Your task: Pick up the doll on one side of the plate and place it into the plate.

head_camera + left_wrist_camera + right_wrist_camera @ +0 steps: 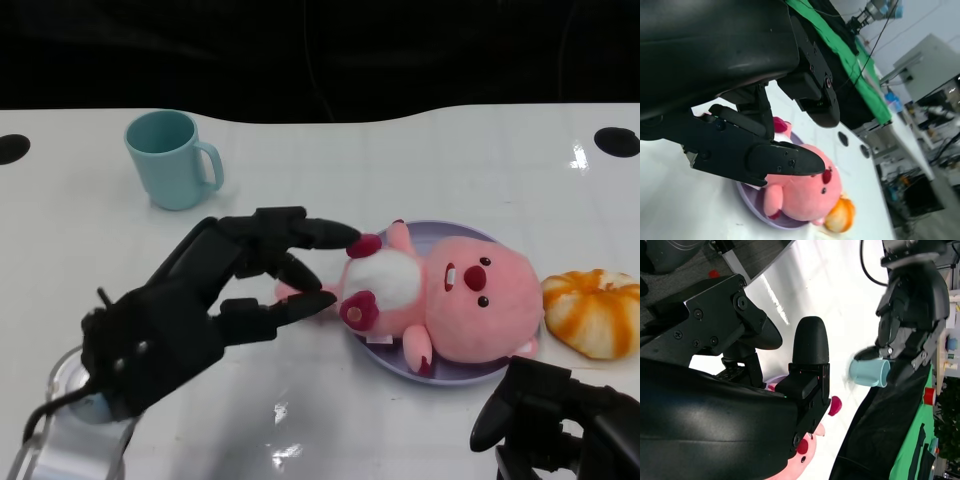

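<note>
A pink plush doll [450, 295] with a white belly lies on its back in the lilac plate [455, 378]; its legs hang over the rim nearest my left hand. That hand [230, 290] is at the doll's feet with its fingers spread. The fingertips [340, 236] are close to one dark-red foot, and I see no grip on it. In the left wrist view the hand [740, 145] hovers over the doll [800, 192] and plate [747, 197]. My right hand [555, 415] hovers at the near right edge and holds nothing.
A light blue mug [170, 158] stands at the back left. An orange-and-white pumpkin-like toy [595, 312] lies just right of the plate. Black round marks sit at the table's far corners.
</note>
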Robot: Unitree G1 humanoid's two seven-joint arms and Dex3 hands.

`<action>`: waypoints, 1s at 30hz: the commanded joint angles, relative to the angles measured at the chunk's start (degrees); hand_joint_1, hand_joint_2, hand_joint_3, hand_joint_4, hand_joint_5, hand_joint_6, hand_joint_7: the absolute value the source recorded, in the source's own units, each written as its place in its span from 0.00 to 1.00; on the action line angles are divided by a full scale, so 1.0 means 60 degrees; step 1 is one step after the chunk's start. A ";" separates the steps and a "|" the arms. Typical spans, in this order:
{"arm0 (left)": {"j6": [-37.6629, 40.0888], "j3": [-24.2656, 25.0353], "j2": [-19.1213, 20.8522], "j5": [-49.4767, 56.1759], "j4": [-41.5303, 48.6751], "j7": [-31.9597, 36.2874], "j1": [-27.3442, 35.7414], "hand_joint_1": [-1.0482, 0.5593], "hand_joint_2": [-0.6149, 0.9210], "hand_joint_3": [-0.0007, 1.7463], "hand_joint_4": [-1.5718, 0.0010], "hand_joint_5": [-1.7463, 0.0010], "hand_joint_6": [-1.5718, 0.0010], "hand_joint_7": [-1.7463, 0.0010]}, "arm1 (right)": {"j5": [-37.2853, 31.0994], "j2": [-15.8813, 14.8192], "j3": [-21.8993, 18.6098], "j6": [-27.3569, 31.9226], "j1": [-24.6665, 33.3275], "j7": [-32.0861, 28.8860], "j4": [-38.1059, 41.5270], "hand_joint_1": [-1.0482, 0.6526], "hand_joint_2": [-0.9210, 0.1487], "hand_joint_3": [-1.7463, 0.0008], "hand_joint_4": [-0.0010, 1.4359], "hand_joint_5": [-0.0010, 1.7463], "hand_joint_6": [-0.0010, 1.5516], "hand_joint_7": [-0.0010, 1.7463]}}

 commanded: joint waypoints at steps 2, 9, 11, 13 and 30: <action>0.0301 0.0404 -0.0246 -0.0931 -0.1033 0.0185 0.1026 0.44 0.84 0.45 0.56 0.27 0.53 0.53 | 0.0079 -0.0031 -0.0062 0.0133 -0.0016 -0.0107 -0.0128 0.59 0.29 0.30 0.44 1.00 0.33 0.90; 0.2235 0.0651 0.0026 -0.1881 -0.2946 0.0062 0.2391 0.45 0.78 0.60 0.53 0.17 0.53 0.35 | -0.0013 -0.0066 0.0084 0.0162 -0.0104 -0.0184 -0.0174 0.59 0.29 0.30 0.44 1.00 0.33 0.91; 0.2466 0.0663 0.0162 -0.1931 -0.3319 0.0010 0.2689 0.47 0.76 0.65 0.53 0.12 0.54 0.31 | -0.0037 -0.0058 0.0126 0.0150 -0.0114 -0.0207 -0.0177 0.59 0.30 0.29 0.44 1.00 0.33 0.92; 0.2936 0.0714 0.0151 -0.2308 -0.3752 0.0027 0.3121 0.49 0.75 0.69 0.53 0.09 0.55 0.28 | -0.0112 -0.0074 0.0179 0.0127 -0.0103 -0.0229 -0.0201 0.58 0.30 0.29 0.45 1.00 0.33 0.92; 0.5957 0.0579 -0.0510 -0.4125 -0.5477 0.1322 0.4750 0.51 0.75 0.71 0.54 0.00 0.59 0.10 | 0.0012 -0.0165 -0.0039 0.0215 -0.0350 -0.0140 -0.0071 0.59 0.30 0.28 0.44 1.00 0.32 0.92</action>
